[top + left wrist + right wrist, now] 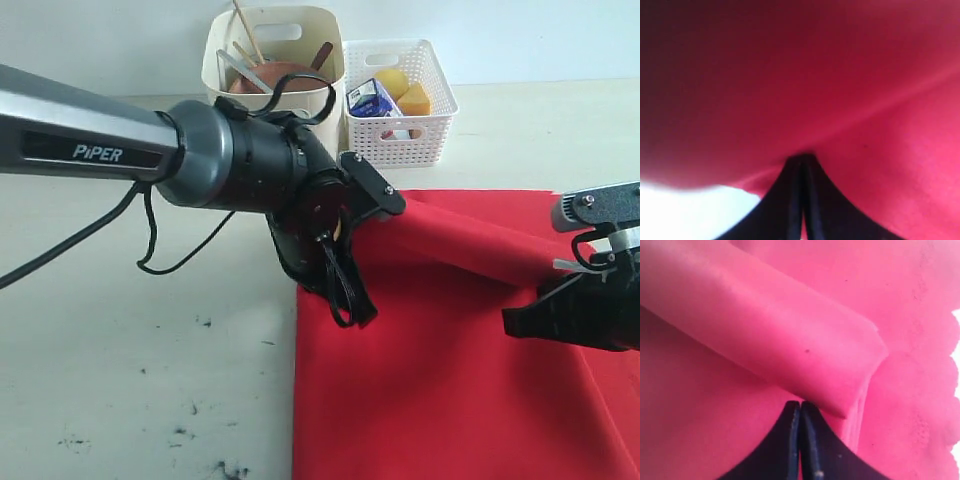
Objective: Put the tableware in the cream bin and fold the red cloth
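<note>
The red cloth [450,400] lies nearest, flat on the tabletop [120,380], and it fills the near right part of the scene. Its left border runs straight from near to far.

A little farther, the two arms have the cloth between them. The left gripper [352,310] is at the left border. In its wrist view the jaws are pressed together with red fabric at their tips, so I judge that they pinch the cloth. The right gripper [515,322] is at the right side. Its jaws are fully closed, with their tips against a doubled layer, which is most likely caught between them.

Between the two grippers a raised roll of fabric crosses the cloth. It slants, with the left end farther and the right end nearer. So the step in hand is the fold, and it looks about half made.

To do it well, I would bring both grippers toward the far side at the same pace and height, so that the crease becomes straight. The held edge should be put exactly on the far edge and pulled lightly sideways against wrinkles. The jaws should open only when the layer lies flat.

At the far side, the cream bin [310,25] already holds the tableware. The chopsticks [245,30] and the brown plate [270,78] show above its rim. Just right of it, the white basket [420,130] holds the food.
</note>
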Controlling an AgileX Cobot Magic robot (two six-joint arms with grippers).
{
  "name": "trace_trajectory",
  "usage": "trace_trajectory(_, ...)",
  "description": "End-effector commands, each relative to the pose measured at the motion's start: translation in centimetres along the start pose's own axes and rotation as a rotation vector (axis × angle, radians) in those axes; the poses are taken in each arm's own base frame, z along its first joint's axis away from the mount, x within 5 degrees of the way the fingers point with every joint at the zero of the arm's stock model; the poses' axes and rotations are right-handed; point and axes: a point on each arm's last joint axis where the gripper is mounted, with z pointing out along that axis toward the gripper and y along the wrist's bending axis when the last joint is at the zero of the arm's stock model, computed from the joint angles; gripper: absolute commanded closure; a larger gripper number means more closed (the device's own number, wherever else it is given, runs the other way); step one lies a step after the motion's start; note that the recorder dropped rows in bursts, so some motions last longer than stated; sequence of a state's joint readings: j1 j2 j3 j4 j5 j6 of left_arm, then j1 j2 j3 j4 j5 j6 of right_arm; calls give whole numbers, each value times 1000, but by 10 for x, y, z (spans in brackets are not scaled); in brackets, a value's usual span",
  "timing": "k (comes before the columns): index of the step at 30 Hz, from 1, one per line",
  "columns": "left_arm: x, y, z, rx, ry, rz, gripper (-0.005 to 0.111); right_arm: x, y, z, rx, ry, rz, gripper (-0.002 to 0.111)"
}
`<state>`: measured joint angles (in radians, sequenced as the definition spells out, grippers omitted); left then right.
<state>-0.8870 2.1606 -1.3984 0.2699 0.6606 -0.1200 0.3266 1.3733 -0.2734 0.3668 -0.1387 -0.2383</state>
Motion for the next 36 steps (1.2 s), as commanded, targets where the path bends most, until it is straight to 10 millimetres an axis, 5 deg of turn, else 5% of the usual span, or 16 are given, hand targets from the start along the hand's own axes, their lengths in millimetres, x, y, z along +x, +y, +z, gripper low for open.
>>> trace_trajectory(1,12,-20,-14,11,124,3,106,5,0,-1,-9,34,0,108)
trace_trajectory(6,-13,-2,-49,-35,-163,41,106,11,2,0,-22,107,0,108)
trace_trajectory(14,-5,68,13,-54,-212,-121,106,27,0,22,6,226,-6,108)
trace_trajectory(20,8,105,26,-74,-205,-242,106,29,-1,24,9,237,-4,108)
trace_trajectory(26,13,111,26,-81,-178,-257,106,28,-1,24,13,224,-3,108)
trace_trajectory(30,11,114,8,-95,-179,-258,106,24,-2,25,22,185,-4,108)
trace_trajectory(36,14,121,-70,-135,-309,-250,106,0,4,17,-19,144,0,108)
